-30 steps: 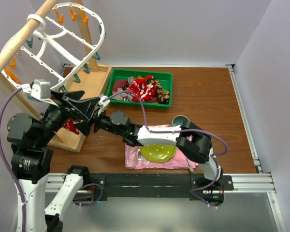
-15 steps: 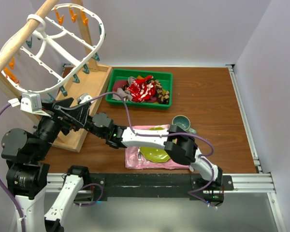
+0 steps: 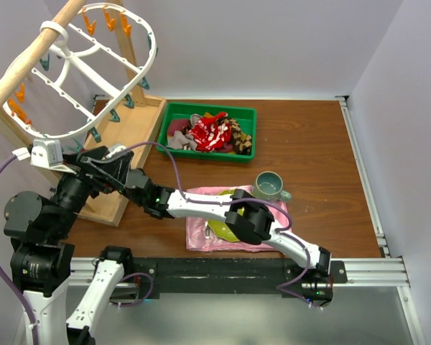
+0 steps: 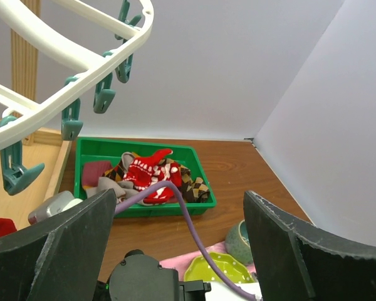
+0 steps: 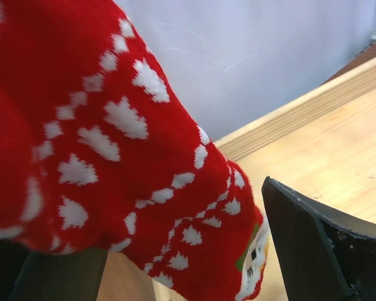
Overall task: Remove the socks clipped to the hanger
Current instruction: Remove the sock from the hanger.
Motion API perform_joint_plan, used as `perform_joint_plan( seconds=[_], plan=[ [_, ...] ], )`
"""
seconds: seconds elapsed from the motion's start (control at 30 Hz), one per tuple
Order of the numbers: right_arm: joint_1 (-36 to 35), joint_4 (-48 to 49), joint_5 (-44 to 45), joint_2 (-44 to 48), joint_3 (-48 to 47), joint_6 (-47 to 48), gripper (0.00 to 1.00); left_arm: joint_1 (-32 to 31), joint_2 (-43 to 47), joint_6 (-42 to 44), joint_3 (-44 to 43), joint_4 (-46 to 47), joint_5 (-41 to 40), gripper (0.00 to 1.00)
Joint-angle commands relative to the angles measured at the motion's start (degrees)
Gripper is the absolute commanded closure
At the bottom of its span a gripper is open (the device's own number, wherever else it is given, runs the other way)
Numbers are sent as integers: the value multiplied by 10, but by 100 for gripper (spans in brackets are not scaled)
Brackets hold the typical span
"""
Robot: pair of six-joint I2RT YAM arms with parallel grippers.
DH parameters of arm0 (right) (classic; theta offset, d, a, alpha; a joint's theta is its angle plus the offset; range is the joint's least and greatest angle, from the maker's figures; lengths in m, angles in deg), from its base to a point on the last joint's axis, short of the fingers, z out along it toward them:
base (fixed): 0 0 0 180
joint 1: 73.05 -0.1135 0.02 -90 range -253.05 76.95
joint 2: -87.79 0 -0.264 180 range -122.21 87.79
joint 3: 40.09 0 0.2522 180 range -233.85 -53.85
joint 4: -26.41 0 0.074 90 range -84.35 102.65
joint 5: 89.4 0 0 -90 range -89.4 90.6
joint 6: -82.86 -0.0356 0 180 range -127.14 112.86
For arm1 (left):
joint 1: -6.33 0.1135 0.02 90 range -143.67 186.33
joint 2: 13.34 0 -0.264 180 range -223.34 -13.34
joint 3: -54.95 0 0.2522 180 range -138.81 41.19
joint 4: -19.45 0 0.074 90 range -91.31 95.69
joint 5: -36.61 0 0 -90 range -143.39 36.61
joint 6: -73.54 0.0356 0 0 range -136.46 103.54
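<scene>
Left, under the white plastic oval hanger (image 4: pixel 37 111), the right gripper (image 5: pixel 163 232) stands spread around 1 red, white-patterned knit sock (image 5: pixel 113 138). The left gripper (image 4: pixel 178 207) gapes empty. The far green plastic tray (image 3: pixel 248 113) holds other socks (image 3: pixel 212 133).

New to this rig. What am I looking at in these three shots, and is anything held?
Two robot arms are bolted at a table's edge. One camera looks down from behind them; the other two sit on the wrists. A white hanger hangs on a wooden rack. A green tray holds socks; a mug, plate and pink cloth lie nearer. The left fingers are open, empty. The right fingers stand open around a red-and-white sock.
</scene>
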Motion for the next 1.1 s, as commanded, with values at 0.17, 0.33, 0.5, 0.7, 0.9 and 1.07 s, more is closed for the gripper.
perform_joint_plan(
  seconds=[0.17, 0.33, 0.5, 0.7, 0.9, 1.07],
  plan=[
    [15, 66, 11, 48, 20, 22, 24, -3, 5, 23, 2, -1, -10, 12],
    [28, 114, -49, 151, 154, 23, 88, -6, 11, 31, 3, -12, -25, 12],
    [47, 123, -146, 247, 267, 25, 100, -12, 18, 21, 17, -9, -5, 12],
    [97, 122, -306, 322, 326, -28, 100, -13, 25, 27, 29, 4, 14, 12],
    [119, 57, -312, 375, 355, -9, 100, -21, 20, 33, 22, -5, -7, 12],
    [120, 16, -229, 392, 363, 30, 100, -22, 19, -14, 28, -14, -65, 11]
  ],
)
